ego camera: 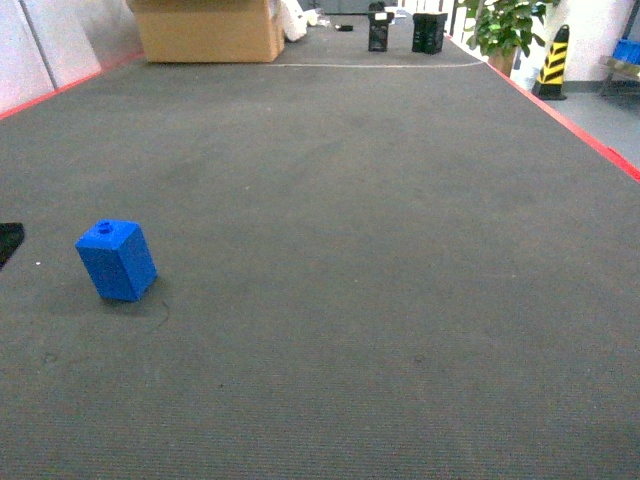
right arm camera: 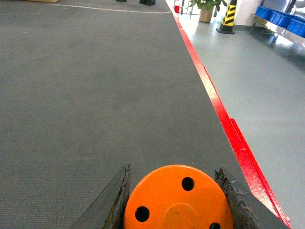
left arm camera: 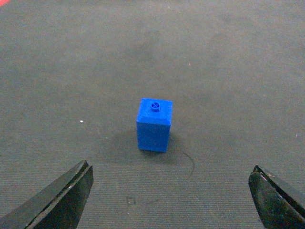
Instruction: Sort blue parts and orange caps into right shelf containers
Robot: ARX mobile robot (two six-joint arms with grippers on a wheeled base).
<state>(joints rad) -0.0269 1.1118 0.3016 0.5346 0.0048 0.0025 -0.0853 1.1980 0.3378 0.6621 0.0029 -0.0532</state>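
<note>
Blue part: upright on the grey mat, near its left edge, straight ahead of the left claw.
Left claw: spread wide, empty, nearer arm.
Right claw: clenched on orange cap.

Blue part: matt moulded plastic. Orange cap: smooth, slightly glossy plastic. Carpet beneath blue part: grey, ribbed, matt. Cardboard box: dull brown.
</note>
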